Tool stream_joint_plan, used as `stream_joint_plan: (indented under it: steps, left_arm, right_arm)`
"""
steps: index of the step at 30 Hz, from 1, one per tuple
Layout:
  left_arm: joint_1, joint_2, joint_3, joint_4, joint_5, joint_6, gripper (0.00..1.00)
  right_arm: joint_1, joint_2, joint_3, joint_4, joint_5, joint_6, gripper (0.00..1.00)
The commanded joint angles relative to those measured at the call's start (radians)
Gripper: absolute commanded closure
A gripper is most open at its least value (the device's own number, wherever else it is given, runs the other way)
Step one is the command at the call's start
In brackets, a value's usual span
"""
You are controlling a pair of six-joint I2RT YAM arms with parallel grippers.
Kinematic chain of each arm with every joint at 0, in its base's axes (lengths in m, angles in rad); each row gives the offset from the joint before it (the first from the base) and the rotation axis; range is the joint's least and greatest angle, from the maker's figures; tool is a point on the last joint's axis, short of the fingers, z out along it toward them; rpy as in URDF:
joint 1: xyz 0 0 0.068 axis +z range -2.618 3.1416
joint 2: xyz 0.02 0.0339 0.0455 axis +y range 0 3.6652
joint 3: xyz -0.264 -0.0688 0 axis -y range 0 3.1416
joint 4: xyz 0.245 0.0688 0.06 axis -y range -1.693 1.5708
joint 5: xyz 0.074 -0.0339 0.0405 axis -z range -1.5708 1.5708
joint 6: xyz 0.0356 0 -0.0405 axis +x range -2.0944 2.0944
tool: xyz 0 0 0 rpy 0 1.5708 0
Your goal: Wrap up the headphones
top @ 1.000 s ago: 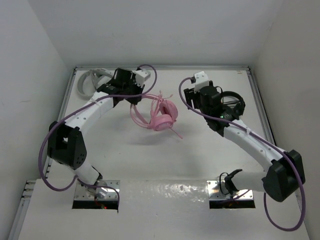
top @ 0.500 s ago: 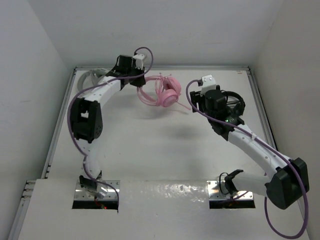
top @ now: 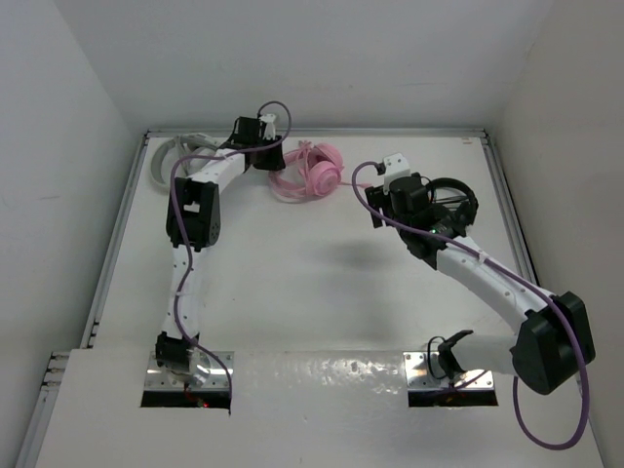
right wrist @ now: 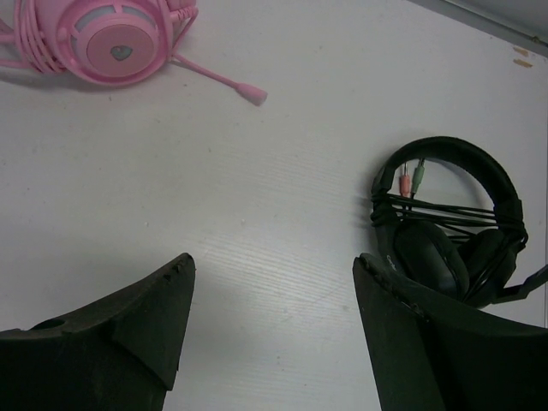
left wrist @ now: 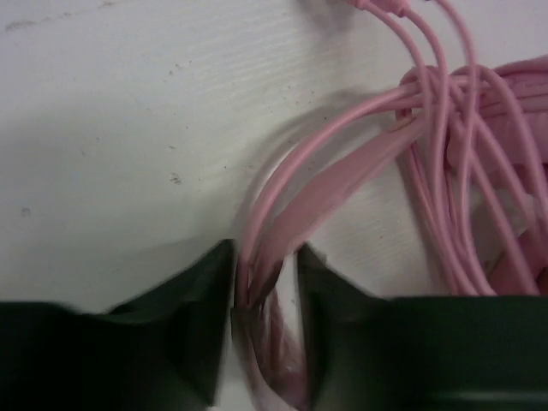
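The pink headphones (top: 314, 172) lie at the back of the table, cable looped around them. My left gripper (top: 274, 159) is opening around the pink headband (left wrist: 295, 210), which runs between the jaws in the left wrist view; several cable strands (left wrist: 445, 128) cross to the right. My right gripper (top: 375, 205) is open and empty, to the right of the headphones and apart from them. In the right wrist view one pink earcup (right wrist: 107, 38) and the boom mic (right wrist: 224, 82) show at top left, far from the jaws.
Black headphones (top: 450, 203) lie at the right, close to my right gripper; they also show in the right wrist view (right wrist: 449, 231). Grey-white headphones (top: 175, 156) lie in the back left corner. White walls surround the table.
My left arm has stretched toward the back, carrying the pink headphones back and slightly right. My right gripper moved a little nearer and lower.
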Motion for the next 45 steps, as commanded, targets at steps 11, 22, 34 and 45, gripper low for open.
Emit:
stream_joint_plan:
  steps: [11,22,34,45]
  left_arm:
    - [0.021,-0.226,-0.015,-0.011,-0.202,0.023,0.06]
    - [0.023,-0.926,-0.646,-0.231,-0.279,0.37,0.0]
    - [0.034,-1.265,-1.287,0.034,-0.369,0.333,0.0]
    - [0.034,-1.241,-1.296,0.094,-0.467,0.278,0.0]
  right_arm:
    - [-0.006,-0.021,0.043,-0.023,-0.008,0.021,0.21]
    - [-0.008,-0.162,-0.161,0.003,0.114,0.246,0.01]
    - [-0.008,-0.397,-0.445,-0.01,0.141,0.335,0.01]
    - [-0.008,-0.481,-0.549,0.118,0.206,0.309,0.01]
